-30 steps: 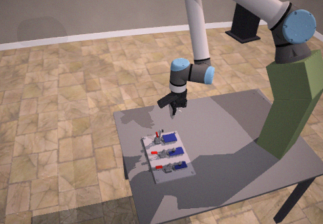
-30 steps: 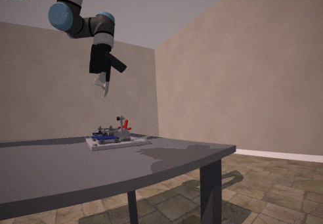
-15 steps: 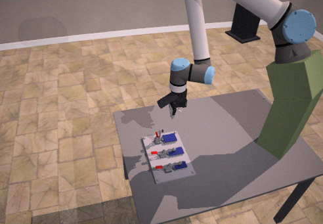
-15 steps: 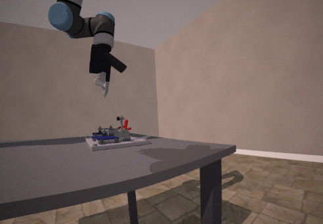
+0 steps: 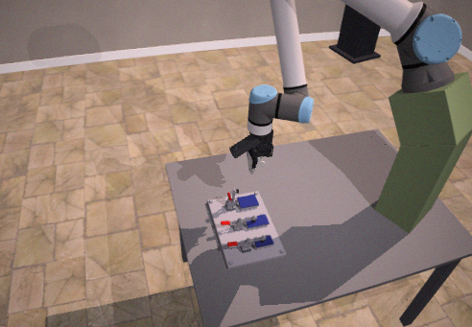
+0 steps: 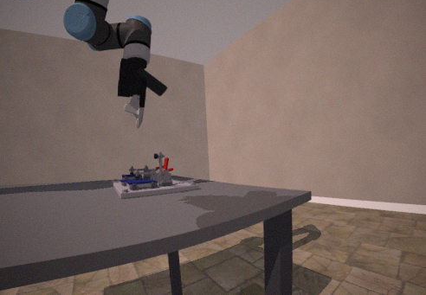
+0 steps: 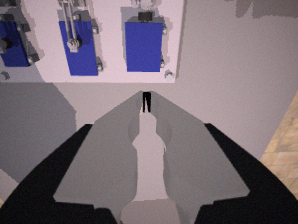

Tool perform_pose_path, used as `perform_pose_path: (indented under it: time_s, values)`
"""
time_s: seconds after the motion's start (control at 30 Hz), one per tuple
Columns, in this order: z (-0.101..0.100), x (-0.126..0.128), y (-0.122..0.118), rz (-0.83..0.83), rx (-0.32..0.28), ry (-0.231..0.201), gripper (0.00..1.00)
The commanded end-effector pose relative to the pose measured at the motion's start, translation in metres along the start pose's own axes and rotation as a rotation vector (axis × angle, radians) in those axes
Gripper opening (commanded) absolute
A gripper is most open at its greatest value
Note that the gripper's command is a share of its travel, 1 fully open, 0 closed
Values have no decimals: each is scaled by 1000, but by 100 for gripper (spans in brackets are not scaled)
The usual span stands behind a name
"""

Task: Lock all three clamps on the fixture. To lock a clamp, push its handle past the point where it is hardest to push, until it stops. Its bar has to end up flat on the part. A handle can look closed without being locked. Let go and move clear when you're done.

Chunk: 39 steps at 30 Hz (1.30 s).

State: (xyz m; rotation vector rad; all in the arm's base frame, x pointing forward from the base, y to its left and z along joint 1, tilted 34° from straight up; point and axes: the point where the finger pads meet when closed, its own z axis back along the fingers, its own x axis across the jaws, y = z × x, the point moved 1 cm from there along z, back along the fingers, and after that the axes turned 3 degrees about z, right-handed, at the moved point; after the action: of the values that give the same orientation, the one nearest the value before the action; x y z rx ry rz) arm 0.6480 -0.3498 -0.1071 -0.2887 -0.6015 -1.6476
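The fixture plate (image 5: 259, 256) (image 6: 160, 192) (image 7: 112, 73) carries three clamps. The far clamp's red handle (image 5: 229, 196) (image 6: 165, 164) stands up, and its bar is raised upright with its black tip (image 6: 156, 156) (image 7: 145, 17) clear of the blue part (image 5: 247, 201) (image 7: 143, 47). The middle clamp's red handle (image 5: 224, 222) lies low and outward, its bar down over its blue part (image 5: 263, 221) (image 7: 85, 62). The near clamp's red handle (image 5: 232, 244) looks the same, bar down over its blue part (image 7: 17, 50); locking cannot be told. My gripper (image 5: 252, 170) (image 6: 138, 126) (image 7: 145, 93) is shut, empty, above and beside the plate's far end.
The fixture lies near one edge of the grey table (image 5: 326, 255) (image 6: 78, 221). The green robot pedestal (image 5: 422, 164) stands at the table's right side in the top view. Small bolts (image 7: 169, 74) stick up at the plate's corners.
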Motion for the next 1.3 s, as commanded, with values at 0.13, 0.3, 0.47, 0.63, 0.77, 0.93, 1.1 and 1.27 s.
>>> perform_pose_path:
  time_s: [0.13, 0.3, 0.47, 0.63, 0.77, 0.93, 1.1, 1.27]
  values:
    - [1, 0, 0, 0, 1, 0, 0]
    - [1, 0, 0, 0, 1, 0, 0]
    - [0, 0, 1, 0, 1, 0, 59]
    - [0, 0, 1, 0, 1, 0, 59]
    - [0, 0, 0, 0, 1, 0, 59]
    - [0, 0, 0, 0, 1, 0, 59]
    - [0, 0, 0, 0, 1, 0, 59]
    - [1, 0, 0, 0, 1, 0, 59]
